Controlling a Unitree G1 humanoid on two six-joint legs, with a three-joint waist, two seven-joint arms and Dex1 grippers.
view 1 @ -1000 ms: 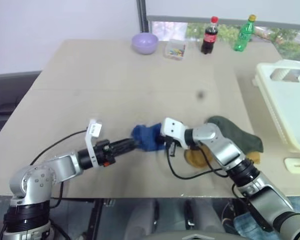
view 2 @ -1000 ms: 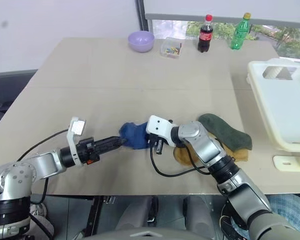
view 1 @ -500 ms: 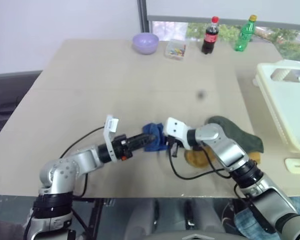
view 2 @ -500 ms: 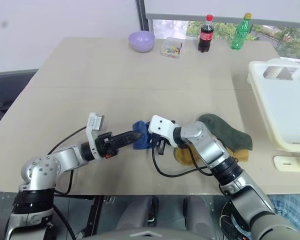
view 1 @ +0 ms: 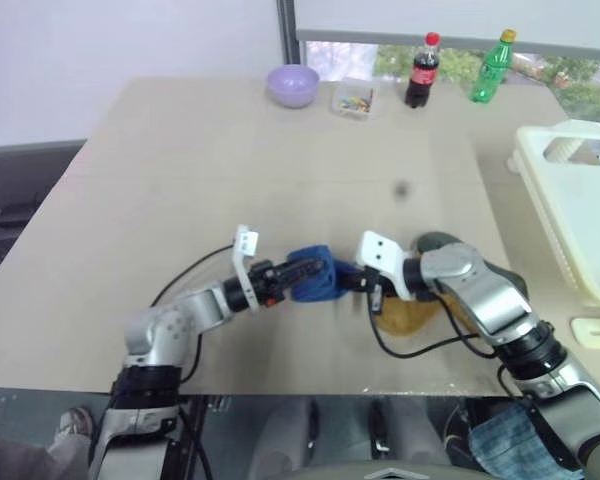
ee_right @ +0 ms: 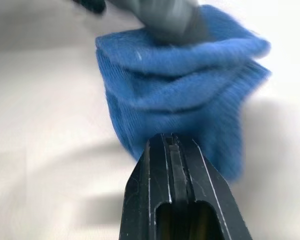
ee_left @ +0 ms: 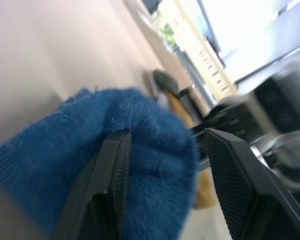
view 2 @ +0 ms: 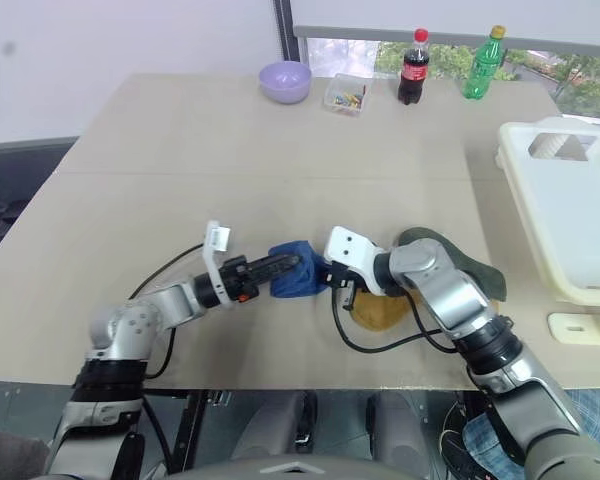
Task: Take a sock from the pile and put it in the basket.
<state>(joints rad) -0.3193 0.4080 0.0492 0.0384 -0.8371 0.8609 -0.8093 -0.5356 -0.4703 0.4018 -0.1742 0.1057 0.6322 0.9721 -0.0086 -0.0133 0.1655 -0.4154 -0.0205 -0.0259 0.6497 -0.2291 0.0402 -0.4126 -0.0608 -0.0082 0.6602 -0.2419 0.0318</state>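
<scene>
Fuzzy knitted blue sock [ee_left: 155, 165], matt tan table [view 1: 230, 170], smooth cream plastic basket [view 1: 580, 220].

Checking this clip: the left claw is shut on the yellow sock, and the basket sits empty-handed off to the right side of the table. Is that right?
Not quite. The left claw is open at the blue sock, not shut on the yellow one; the left wrist view shows its fingers apart at the blue fabric. The yellow sock lies on the table under the right arm. The basket is indeed at the right.

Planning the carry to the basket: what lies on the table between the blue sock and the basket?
In the right eye view, the mustard sock and dark green sock lie between the blue sock and the basket, with the right arm above them, then bare table.
</scene>
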